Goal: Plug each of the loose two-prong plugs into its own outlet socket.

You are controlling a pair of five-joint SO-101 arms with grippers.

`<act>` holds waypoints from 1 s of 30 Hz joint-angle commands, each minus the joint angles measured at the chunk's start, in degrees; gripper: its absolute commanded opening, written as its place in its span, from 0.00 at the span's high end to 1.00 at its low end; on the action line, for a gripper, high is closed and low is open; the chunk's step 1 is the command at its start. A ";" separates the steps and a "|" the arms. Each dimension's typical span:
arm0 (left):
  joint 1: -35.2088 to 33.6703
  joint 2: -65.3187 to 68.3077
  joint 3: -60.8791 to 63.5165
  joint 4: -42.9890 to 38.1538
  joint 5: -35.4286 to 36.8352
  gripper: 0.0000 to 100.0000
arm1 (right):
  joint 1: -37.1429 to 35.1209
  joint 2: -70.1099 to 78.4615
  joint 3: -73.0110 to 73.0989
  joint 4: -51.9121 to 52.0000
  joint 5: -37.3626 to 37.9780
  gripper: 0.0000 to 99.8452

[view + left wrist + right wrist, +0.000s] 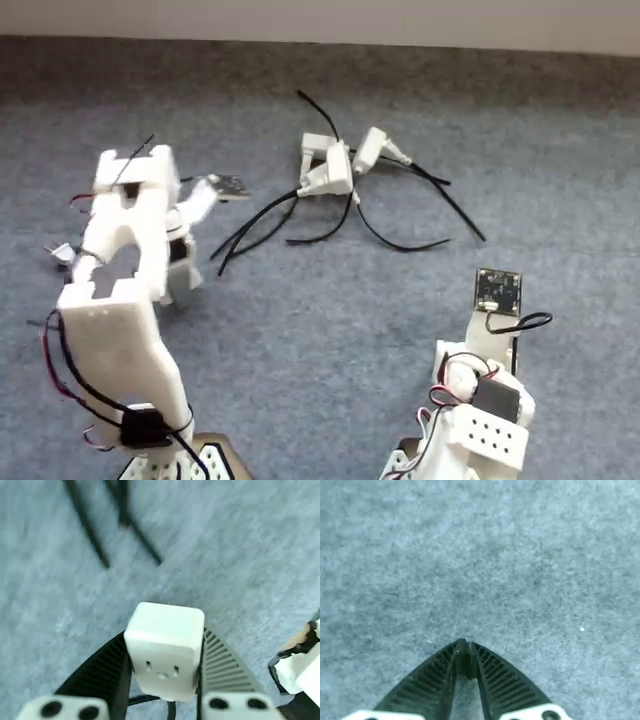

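My left gripper (165, 632) is shut on a white outlet socket block (165, 650), whose slotted face looks toward the wrist camera. It is held a little above the grey carpet. Three black cords (90, 530) lie on the carpet beyond it. In the high view the left arm (130, 230) stands at the left. A cluster of white plugs and sockets (330, 165) with black cords (400, 240) lies at the centre back. My right gripper (465, 655) is shut on nothing, over bare carpet. The right arm (490, 400) sits at the lower right.
Grey carpet (330, 330) covers the whole work surface. Loose black cords (250, 225) trail from the cluster toward the left arm and out to the right (455, 205). A pale wall strip runs along the far edge.
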 commanded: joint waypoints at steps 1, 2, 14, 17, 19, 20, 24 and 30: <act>5.23 -1.98 -4.62 3.87 1.32 0.98 | -0.92 0.31 0.92 -1.01 1.05 0.99; 6.37 -2.95 -4.44 3.87 1.93 0.98 | -0.92 0.31 0.92 -1.10 1.05 0.99; 41.80 -22.11 12.44 -2.02 15.12 0.98 | 8.66 0.22 0.66 -5.14 0.53 0.99; 46.99 -23.16 13.58 -9.67 19.52 0.98 | 13.76 0.22 0.66 -7.34 -0.62 0.99; 49.01 -23.08 14.64 -15.12 21.89 0.97 | 15.96 0.22 0.13 -7.96 -3.08 0.99; 49.71 -23.08 15.69 -18.29 23.03 0.97 | 16.84 0.22 -0.40 -8.04 -3.96 0.99; 49.89 -23.08 21.67 -31.56 28.31 0.97 | 21.76 0.22 -1.27 -8.40 -6.33 0.99; 45.32 -23.16 29.58 -42.90 36.31 0.81 | 26.59 0.22 -2.95 -8.40 -8.79 0.99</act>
